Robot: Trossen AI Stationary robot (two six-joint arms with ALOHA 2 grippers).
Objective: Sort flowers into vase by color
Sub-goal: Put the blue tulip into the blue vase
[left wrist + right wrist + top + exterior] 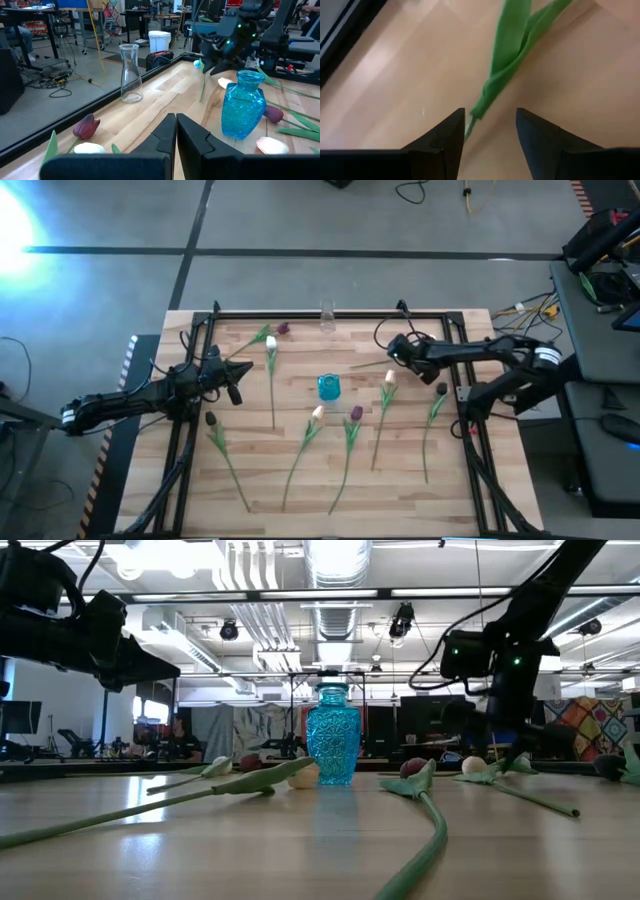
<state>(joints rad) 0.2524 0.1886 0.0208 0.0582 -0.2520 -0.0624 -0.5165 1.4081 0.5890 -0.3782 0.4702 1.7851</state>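
Note:
Several artificial tulips lie flat on the wooden table: a white one [271, 343], maroon ones [283, 329] [356, 414], peach-cream ones [318, 413] [389, 377] and dark ones [211, 419] [441, 389]. A blue glass vase [329, 387] stands mid-table and a clear vase [327, 315] at the far edge. My right gripper [490, 112] is open, pointing down right of the blue vase, with one finger on each side of a green stem and its leaves [502, 60]. My left gripper [176, 120] is shut and hovers left of the vase. My right gripper's fingers straddle the green stem [472, 117] just below its leaves from above, pointing down and across it. The stem lies on the table. It runs close to one finger [452, 132], and I cannot tell whether they touch.
A black frame [330, 312] rims the table. A maroon head [85, 126] and a white head [89, 148] lie just ahead of my left gripper. Bare wood shows between the clear vase [130, 72] and the blue vase [242, 105]. Cables and equipment lie on the floor beyond the far edge.

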